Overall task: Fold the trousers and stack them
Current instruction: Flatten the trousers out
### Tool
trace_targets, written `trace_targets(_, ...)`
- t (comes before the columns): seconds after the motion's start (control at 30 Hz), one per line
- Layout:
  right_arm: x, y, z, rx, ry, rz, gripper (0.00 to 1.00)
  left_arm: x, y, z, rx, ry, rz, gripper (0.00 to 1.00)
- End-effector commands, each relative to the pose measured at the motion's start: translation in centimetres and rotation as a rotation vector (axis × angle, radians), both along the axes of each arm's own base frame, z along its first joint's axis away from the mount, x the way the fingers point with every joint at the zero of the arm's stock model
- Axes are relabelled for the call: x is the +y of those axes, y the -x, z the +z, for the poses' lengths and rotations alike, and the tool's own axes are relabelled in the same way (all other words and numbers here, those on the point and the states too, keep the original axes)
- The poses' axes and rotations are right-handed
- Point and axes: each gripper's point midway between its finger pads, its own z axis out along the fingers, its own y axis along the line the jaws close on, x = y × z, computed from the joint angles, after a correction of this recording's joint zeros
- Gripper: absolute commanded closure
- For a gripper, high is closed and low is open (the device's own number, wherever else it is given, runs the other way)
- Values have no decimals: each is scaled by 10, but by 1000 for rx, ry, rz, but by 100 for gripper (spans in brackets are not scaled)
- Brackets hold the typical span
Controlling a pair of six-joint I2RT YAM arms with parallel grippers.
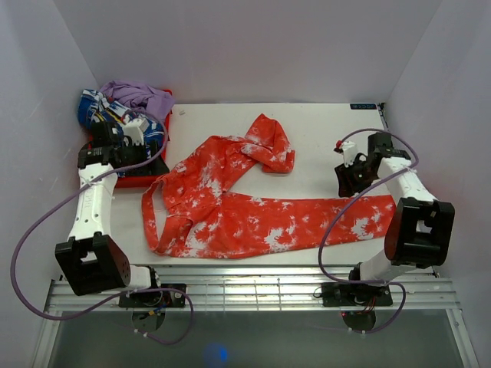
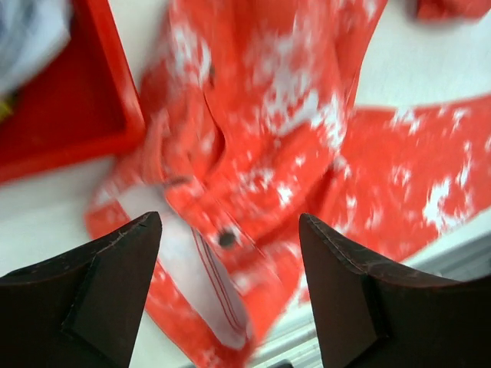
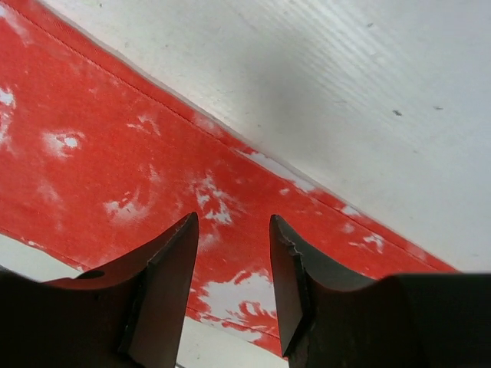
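Expect soft, limp, light trousers [image 1: 238,218]; pinch at waistband [image 1: 149,218], frame left. Spread and empty at left pincer [image 2: 230,230], half-open and empty at right pincer [image 3: 233,230].

No legible text; blue label [image 1: 360,106] on table [image 1: 322,130] edge too small

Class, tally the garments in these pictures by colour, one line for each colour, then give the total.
Orange-red with white blotches: 1, the trousers
Blue and white: 1, the patterned garment
Purple: 1, the plain purple garment
Total: 3 garments
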Motion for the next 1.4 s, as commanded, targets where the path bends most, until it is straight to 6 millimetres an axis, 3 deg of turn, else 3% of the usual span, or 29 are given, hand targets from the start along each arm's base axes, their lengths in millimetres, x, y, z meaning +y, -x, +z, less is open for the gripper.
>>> trace_targets(0.0, 3, 10, -29, 64, 44, 65, 52, -9, 39, -47, 179, 18, -54, 19)
trace_targets(0.1, 5, 21, -40, 102, 45, 98, 57, -8, 34, -47, 123, 6, -64, 20)
trace_targets(0.17, 17, 10, -24, 51, -24, 93, 54, -11, 28, -40, 87, 18, -76, 20)
trace_targets(0.3, 57, -55, 31, -90, -206, 34, 49, -30, 14, -23, 9, 17, -186, 18)
trace_targets(0.37, 72, -102, 57, -134, -276, -32, 48, -39, 9, -16, -33, -32, -239, 17)
trace_targets(0.4, 96, -114, 64, -145, -291, -8, 48, -52, 7, -16, -59, -74, -295, 17)
trace_targets(0.47, 111, -162, 78, -198, -335, -72, 46, -64, 4, -27, -45, -120, -337, 16)
trace_targets(0.5, 122, -174, 79, -204, -350, -80, 43, -73, 3, -30, -38, -117, -358, 16)
trace_targets(0.53, 127, -191, 59, -175, -349, -104, 41, -76, 0, -33, -32, -107, -360, 16)
trace_targets(0.57, 135, -214, 80, -235, -369, -118, 40, -79, -6, -40, -20, -96, -357, 16)
trace_targets(0.6, 147, -222, 76, -253, -354, -97, 40, -81, -8, -43, -6, -83, -348, 16)
trace_targets(0.63, 149, -234, 56, -252, -307, -104, 40, -83, -11, -45, -3, -78, -349, 16)
trace_targets(0.67, 160, -246, 61, -297, -318, -87, 38, -85, -16, -50, -4, -84, -351, 16)
trace_targets(0.73, 170, -256, 40, -267, -373, -98, 35, -87, -21, -55, -3, -91, -347, 16)
trace_targets(0.77, 176, -268, 49, -290, -408, -107, 34, -89, -24, -58, -3, -96, -354, 16)
trace_targets(0.8, 184, -272, 44, -287, -412, -98, 32, -88, -29, -65, 15, -105, -348, 16)
trace_targets(0.83, 185, -279, 22, -268, -395, -104, 31, -88, -31, -68, 21, -109, -351, 16)
trace_targets(0.9, 196, -286, 16, -279, -395, -82, 30, -91, -35, -78, 49, -113, -362, 15)
trace_targets(0.93, 199, -285, -1, -249, -394, -82, 29, -92, -35, -81, 59, -120, -362, 15)
trace_targets(1.03, 197, -279, -26, -201, -371, -97, 30, -94, -38, -95, 94, -135, -353, 16)
trace_targets(1.07, 192, -278, -29, -194, -364, -99, 35, -95, -39, -100, 101, -144, -352, 17)
trace_targets(1.13, 184, -267, -32, -172, -358, -92, 53, -91, -41, -117, 140, -171, -329, 21)
trace_targets(1.17, 173, -266, -29, -172, -354, -105, 75, -90, -42, -123, 150, -174, -317, 24)
trace_targets(1.2, 166, -265, -8, -201, -361, -106, 84, -88, -42, -130, 169, -181, -310, 28)
trace_targets(1.23, 157, -258, -9, -188, -354, -119, 91, -83, -42, -141, 198, -205, -291, 39)
trace_targets(1.27, 139, -259, 0, -203, -350, -147, 92, -81, -44, -146, 200, -214, -276, 45)
trace_targets(1.3, 128, -257, 30, -253, -352, -157, 92, -79, -44, -150, 207, -222, -270, 50)
trace_targets(1.33, 118, -252, 34, -255, -345, -174, 92, -77, -45, -154, 213, -228, -258, 61)
trace_targets(1.37, 97, -252, 44, -277, -335, -209, 92, -74, -46, -161, 220, -247, -244, 65)
